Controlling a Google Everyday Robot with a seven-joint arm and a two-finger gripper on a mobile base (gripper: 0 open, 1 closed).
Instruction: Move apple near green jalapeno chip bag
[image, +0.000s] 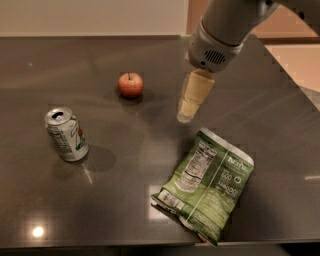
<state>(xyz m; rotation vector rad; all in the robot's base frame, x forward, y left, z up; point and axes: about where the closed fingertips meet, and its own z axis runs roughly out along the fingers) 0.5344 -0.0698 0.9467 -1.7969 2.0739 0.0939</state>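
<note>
Logging: apple (130, 84) lies left of my gripper (185, 115), bag (205, 192) just in front of it; gripper empty, how far open I cannot tell.

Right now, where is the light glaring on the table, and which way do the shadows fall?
In the camera view, a bright glare spot sits on the dark table at its near left corner; same view, the soda can throws a soft shadow to its right, the apple a small one at its base; the gripper hangs over the table between apple and green jalapeno chip bag.
</note>
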